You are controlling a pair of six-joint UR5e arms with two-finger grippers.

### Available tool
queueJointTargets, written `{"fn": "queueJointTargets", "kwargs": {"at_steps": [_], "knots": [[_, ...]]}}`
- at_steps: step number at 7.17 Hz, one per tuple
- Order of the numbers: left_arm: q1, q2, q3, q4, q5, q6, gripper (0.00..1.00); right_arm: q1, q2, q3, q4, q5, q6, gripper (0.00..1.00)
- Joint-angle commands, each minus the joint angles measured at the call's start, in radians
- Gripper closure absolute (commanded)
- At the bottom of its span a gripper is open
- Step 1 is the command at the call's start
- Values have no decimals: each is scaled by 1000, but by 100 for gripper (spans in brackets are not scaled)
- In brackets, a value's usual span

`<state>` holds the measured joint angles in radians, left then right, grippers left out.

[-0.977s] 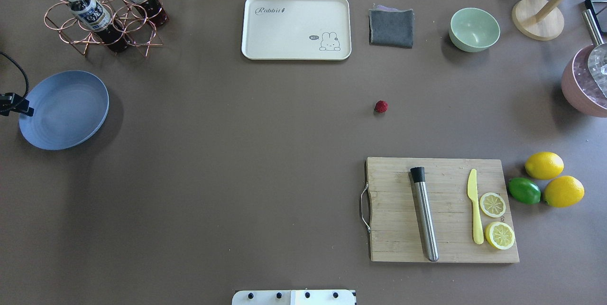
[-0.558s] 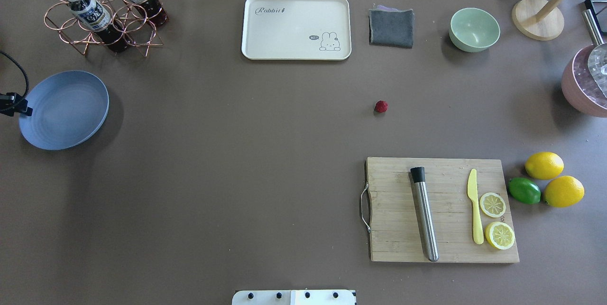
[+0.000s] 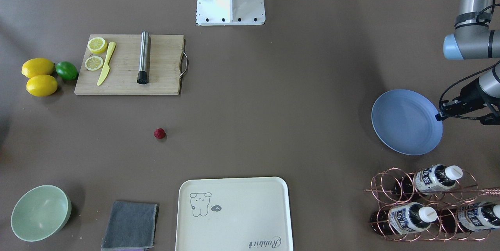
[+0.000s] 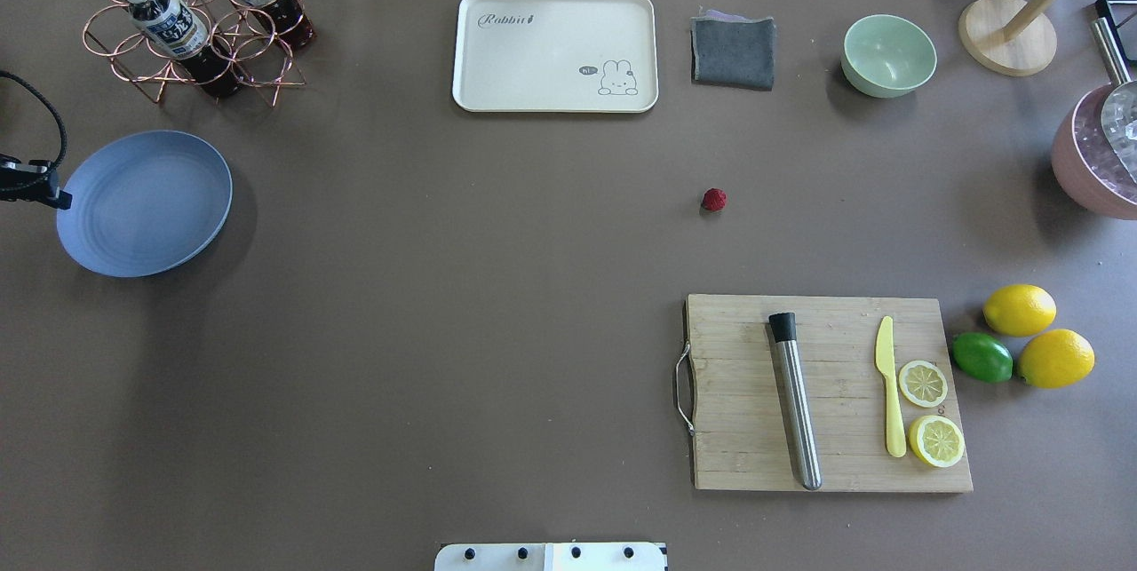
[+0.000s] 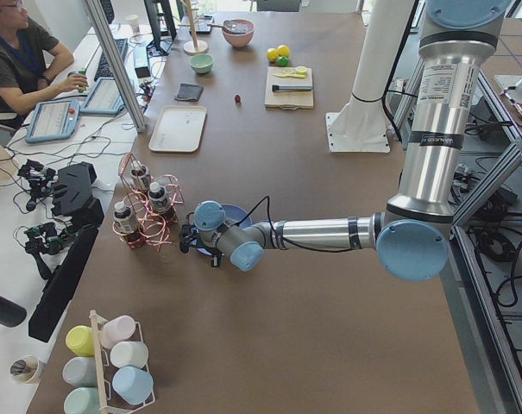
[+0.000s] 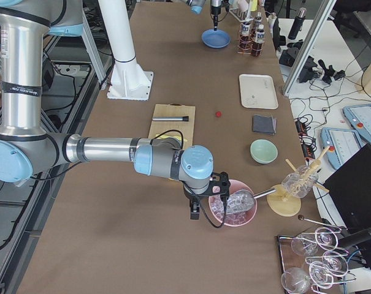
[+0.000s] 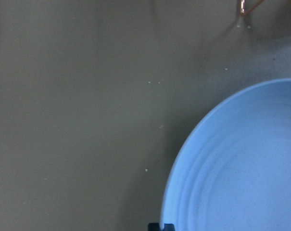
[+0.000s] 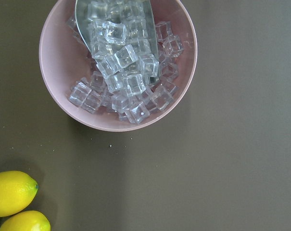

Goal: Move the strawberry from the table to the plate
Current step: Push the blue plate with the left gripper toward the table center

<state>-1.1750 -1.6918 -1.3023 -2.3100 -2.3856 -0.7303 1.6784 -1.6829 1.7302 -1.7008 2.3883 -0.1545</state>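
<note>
The round matte blue-grey plate [image 4: 147,202] has slid a little from the desk's [image 4: 444,287] left edge toward its middle, the left end effector [image 4: 59,197] gripping its rim, bringing it nearer the tiny dark-red strawberry [image 4: 713,199], untouched in the right half.

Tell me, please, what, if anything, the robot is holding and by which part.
The left end effector appears to grip the plate by its rim. The right end effector holds nothing.
</note>
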Motion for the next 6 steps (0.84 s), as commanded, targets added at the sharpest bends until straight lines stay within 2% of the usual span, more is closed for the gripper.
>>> {"fn": "queueJointTargets", "kwargs": {"at_steps": [1,3,4,5,6], "knots": [[-37,-2,-96,62,-107,-3,100,-14,2,2,24,-3,0,0],[-22,1,-317,224,-104,-4,100,-109,32,11,69,11,10,0],[18,0,-419,310,-98,-18,100,-170,67,23,70,49,73,0],[123,-29,-507,337,-60,-173,100,-210,78,60,70,54,152,0],[256,-86,-538,337,71,-321,100,-262,80,113,72,52,270,0]]}}
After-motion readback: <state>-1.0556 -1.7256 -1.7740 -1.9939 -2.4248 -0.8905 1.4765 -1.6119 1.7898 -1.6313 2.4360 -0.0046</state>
